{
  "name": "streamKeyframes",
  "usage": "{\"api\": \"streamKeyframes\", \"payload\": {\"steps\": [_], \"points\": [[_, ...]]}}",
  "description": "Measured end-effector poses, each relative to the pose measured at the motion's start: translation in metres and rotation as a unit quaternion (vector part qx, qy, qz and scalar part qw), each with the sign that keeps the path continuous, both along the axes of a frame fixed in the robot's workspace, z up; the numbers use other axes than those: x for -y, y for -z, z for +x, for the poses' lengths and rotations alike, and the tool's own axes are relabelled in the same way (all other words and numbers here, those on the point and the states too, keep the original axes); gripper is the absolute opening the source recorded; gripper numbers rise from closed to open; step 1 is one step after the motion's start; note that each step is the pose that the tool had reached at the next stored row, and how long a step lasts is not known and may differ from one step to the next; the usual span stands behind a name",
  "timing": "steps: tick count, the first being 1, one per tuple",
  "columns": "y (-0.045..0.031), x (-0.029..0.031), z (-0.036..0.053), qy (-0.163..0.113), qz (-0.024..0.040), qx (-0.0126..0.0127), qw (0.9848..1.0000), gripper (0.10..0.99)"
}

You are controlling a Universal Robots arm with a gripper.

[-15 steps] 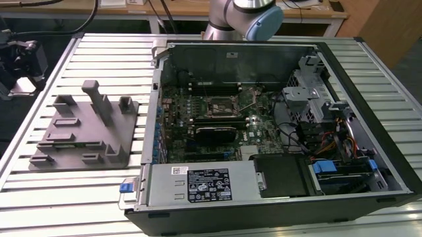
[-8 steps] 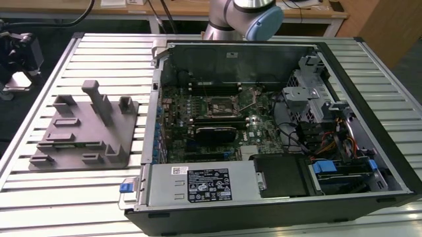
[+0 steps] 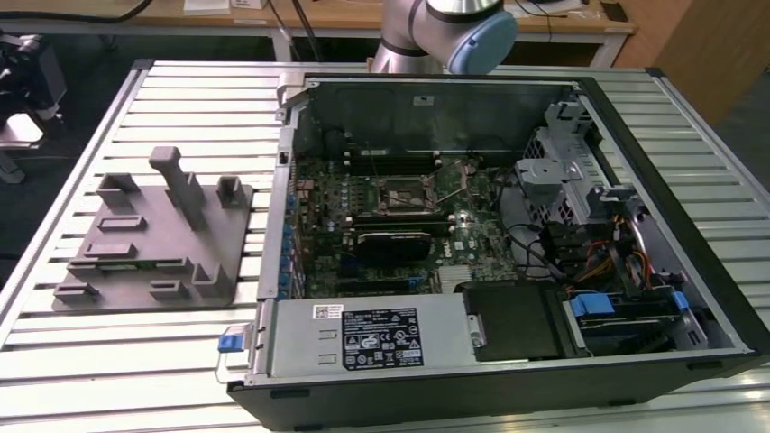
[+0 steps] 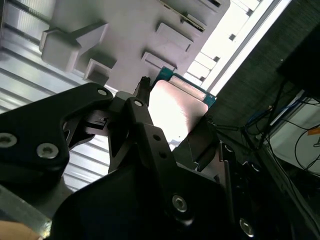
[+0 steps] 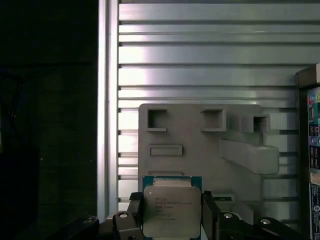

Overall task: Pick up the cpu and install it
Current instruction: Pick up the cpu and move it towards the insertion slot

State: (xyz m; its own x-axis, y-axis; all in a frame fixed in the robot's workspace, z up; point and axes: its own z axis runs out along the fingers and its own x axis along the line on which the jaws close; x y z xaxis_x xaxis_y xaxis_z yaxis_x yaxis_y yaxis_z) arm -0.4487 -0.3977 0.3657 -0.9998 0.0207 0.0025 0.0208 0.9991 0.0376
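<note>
The cpu (image 5: 171, 210), a thin square chip with a pale silver top and a green-blue edge, sits between my gripper's (image 5: 171, 220) two black fingers (image 5: 134, 216), which are shut on its opposite sides. In the second wrist view the cpu (image 4: 176, 107) shows bright between the same black fingers (image 4: 141, 102). The chip hangs over the grey plastic fixture (image 5: 200, 150), near its left side. In the exterior view the open socket (image 3: 403, 191) lies on the motherboard inside the computer case, and the arm (image 3: 439, 32) rises behind the case.
The open computer case (image 3: 673, 298) lies on the slatted metal table (image 3: 144, 370) at the exterior view's right, with drive cages, cables and a power supply (image 3: 361, 338) inside. The grey fixture (image 3: 157, 234) with upright posts stands on the table's left half.
</note>
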Motion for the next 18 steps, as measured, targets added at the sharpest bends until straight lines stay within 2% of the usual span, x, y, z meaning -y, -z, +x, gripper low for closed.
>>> {"api": "streamKeyframes", "payload": {"steps": [18], "points": [[-0.0535,0.0,0.0,0.004,0.0001,0.001,1.0,0.553]]}}
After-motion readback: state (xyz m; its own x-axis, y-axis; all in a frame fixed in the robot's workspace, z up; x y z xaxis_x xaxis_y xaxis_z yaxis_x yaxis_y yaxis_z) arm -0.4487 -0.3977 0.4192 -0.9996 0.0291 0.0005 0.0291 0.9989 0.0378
